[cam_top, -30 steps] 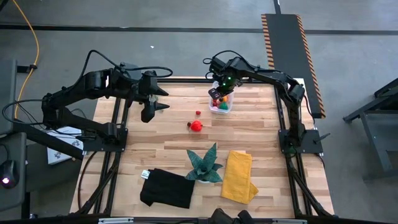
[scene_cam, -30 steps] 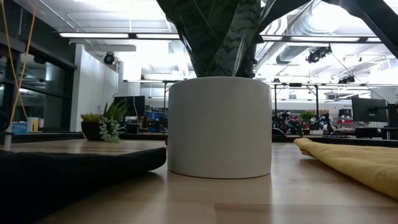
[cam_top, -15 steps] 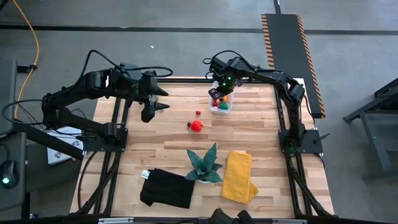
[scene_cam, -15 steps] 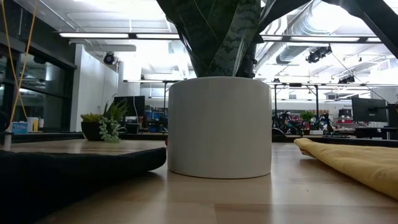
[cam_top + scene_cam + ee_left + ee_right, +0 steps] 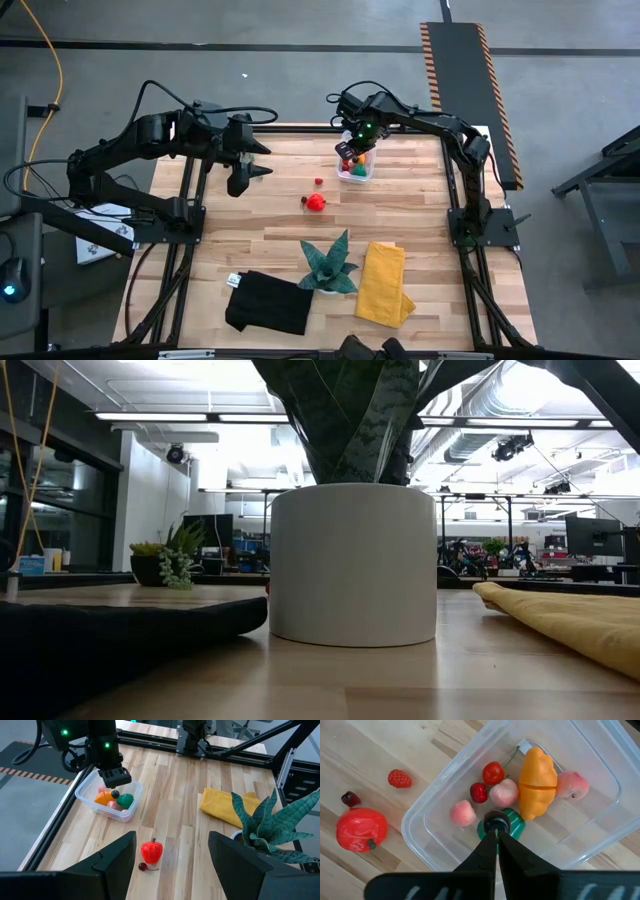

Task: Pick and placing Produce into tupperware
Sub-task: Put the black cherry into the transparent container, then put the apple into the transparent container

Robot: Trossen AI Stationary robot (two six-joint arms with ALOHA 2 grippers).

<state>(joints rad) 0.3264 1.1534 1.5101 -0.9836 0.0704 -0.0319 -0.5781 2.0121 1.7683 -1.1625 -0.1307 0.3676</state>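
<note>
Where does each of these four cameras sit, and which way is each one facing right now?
High view: overhead, straight down on the table; both arms show.
Low view: at tabletop height, blocked by the white pot; one arm shows.
Left wrist view: looks across at the tub; own open fingers below.
Right wrist view: down into the tub; right gripper holds nothing.
Shared: red pepper, in three views.

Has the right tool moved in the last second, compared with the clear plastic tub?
No. The right tool sits at the same spot over the clear plastic rectangular tub near the table's far edge.
</note>
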